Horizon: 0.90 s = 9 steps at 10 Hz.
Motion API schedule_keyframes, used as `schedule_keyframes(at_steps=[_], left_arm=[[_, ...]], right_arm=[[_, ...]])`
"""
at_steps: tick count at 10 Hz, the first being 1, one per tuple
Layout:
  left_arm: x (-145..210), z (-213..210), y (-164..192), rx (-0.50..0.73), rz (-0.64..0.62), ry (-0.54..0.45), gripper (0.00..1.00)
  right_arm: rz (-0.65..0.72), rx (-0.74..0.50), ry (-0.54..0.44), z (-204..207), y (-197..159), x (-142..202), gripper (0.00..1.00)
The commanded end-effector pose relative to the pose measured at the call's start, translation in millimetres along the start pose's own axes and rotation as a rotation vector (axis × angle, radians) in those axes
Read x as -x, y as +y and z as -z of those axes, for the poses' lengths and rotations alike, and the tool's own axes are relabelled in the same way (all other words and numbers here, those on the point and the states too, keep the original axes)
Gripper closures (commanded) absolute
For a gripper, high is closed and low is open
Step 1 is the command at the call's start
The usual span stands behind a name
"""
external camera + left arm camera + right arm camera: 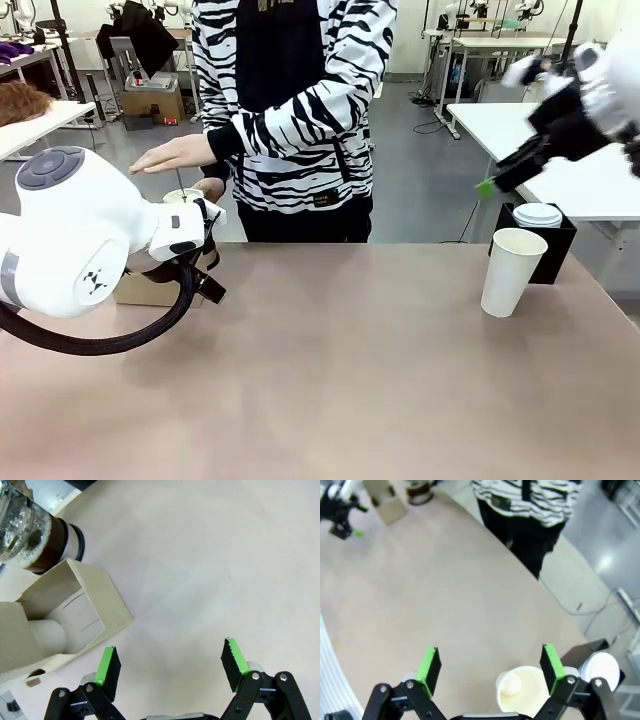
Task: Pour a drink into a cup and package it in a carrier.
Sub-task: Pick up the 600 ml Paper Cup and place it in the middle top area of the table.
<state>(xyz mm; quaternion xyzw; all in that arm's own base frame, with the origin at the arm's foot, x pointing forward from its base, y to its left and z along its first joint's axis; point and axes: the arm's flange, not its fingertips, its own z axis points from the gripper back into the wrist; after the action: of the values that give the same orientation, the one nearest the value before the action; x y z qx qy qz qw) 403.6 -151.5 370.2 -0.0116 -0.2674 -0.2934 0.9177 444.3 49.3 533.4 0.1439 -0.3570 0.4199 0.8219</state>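
The tall white cup stands upright on the table's right side. My right gripper hangs open in the air above it. In the right wrist view the cup lies below, close to the right finger of that gripper. At the far left the brown carrier peeks out behind my left arm. Beside it is the glass pitcher with the dark drink. My left gripper is open above bare table, next to the carrier, with nothing between its fingers.
A black box holding a stack of white cup lids stands right behind the tall cup. A person in a striped top stands at the far edge, with a hand held flat over the pitcher. The table's middle is bare.
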Motion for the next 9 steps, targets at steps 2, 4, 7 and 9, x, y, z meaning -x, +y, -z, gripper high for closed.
schedule_keyframes(at_steps=[2,4,7,9], left_arm=[[0.0,-0.2,-0.1,0.001,0.001,-0.001,0.00],[0.0,-0.2,-0.1,0.001,0.001,-0.001,0.00],[0.0,-0.2,-0.1,0.001,0.001,-0.001,0.00],[0.0,-0.2,-0.1,0.001,0.001,-0.001,0.00]], right_arm=[[-0.115,-0.168,-0.208,-23.4,-56.7,74.1,0.00],[-0.135,-0.178,-0.279,-19.3,-65.4,113.6,0.00],[-0.112,-0.117,-0.218,-40.8,-53.1,82.1,0.00],[-0.118,-0.130,-0.225,-34.0,-54.8,92.9,0.00]])
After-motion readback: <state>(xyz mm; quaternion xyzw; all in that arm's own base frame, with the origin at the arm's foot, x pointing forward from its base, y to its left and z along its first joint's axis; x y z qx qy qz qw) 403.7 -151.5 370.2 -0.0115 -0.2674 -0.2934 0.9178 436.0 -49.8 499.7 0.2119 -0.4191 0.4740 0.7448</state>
